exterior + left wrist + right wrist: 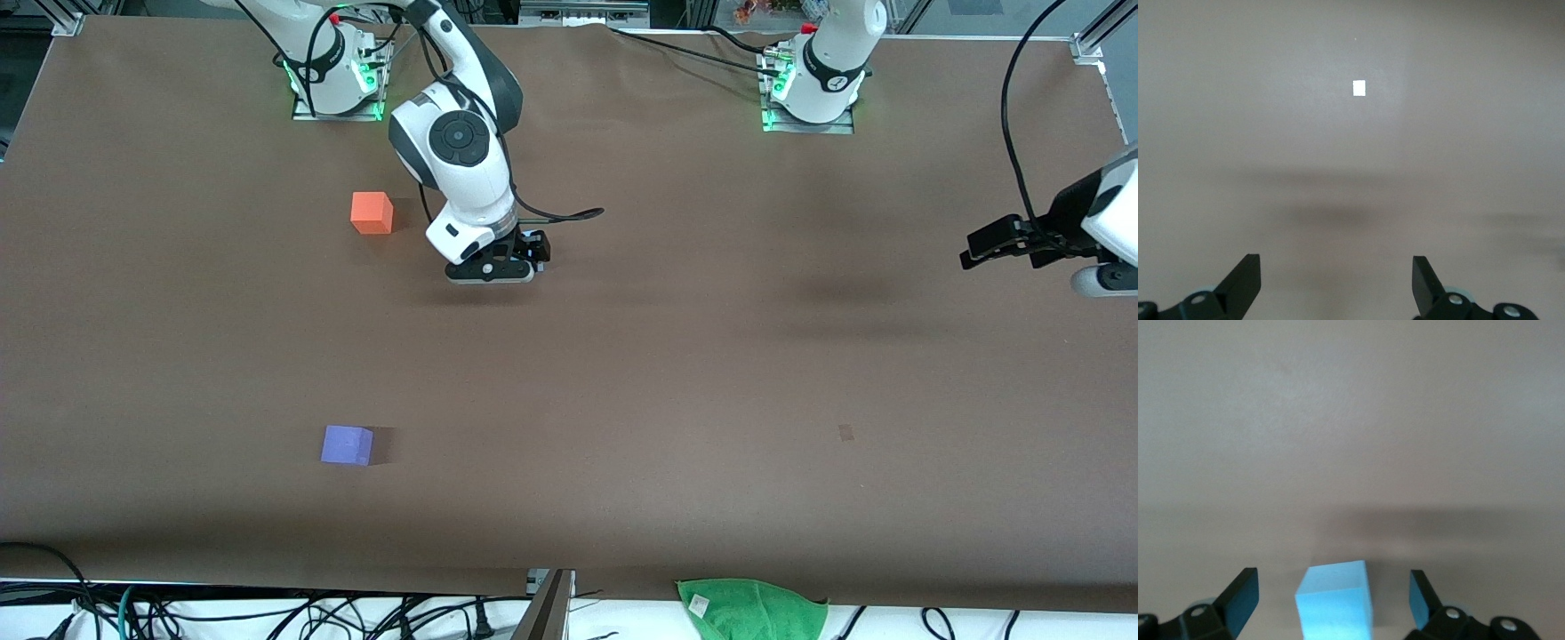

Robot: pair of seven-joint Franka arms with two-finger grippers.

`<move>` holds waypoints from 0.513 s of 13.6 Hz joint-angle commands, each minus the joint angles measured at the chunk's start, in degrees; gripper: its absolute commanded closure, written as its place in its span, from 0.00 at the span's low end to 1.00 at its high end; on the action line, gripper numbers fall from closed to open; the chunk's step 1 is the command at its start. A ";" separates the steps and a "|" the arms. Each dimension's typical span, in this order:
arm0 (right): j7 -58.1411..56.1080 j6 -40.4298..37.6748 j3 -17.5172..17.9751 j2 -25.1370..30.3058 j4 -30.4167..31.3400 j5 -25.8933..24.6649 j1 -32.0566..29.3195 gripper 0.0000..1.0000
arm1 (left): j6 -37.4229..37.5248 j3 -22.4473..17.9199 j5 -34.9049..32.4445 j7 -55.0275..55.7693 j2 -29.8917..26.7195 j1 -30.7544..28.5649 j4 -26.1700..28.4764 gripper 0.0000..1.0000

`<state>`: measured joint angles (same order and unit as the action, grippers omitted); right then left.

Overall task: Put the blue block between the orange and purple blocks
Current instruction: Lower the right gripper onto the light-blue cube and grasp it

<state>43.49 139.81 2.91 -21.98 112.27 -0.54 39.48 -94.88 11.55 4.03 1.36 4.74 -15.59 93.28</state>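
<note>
Black fingers (1238, 600) of my right gripper (1333, 600) spread wide, above blue block (1335, 600) w/o contact, lined up for a grab. Orange block (372, 212) sits beside; purple block (347, 444) nearer camera. Left gripper (1337, 280) waits, wide, over bare table (711, 356).

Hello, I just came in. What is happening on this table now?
The right gripper is open and held above the blue block, which sits on the table below its fingers, not gripped yet. The orange block lies beside that gripper, toward the right arm's end. The purple block lies nearer to the front camera. The gap between them holds no block. The left gripper is open and holds nothing; that arm waits at its own end of the table.
</note>
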 commanded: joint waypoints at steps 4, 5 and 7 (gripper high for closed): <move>3.36 8.80 1.40 1.50 8.74 -0.17 2.97 0.00 | 0.14 0.23 1.77 -0.83 0.79 -1.46 -1.17 0.00; 3.36 10.64 1.31 1.50 10.23 -0.43 3.58 0.00 | -0.21 0.22 1.77 -0.65 0.79 -1.55 -1.26 0.00; 3.10 12.76 1.31 1.33 12.09 -1.22 3.76 0.00 | -0.66 -0.12 1.78 0.48 0.79 -1.20 -1.26 0.00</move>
<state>46.05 149.72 4.32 -21.96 121.04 -0.76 42.87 -95.42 11.50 4.39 1.53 5.19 -16.49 93.19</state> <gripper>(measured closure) 0.000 0.000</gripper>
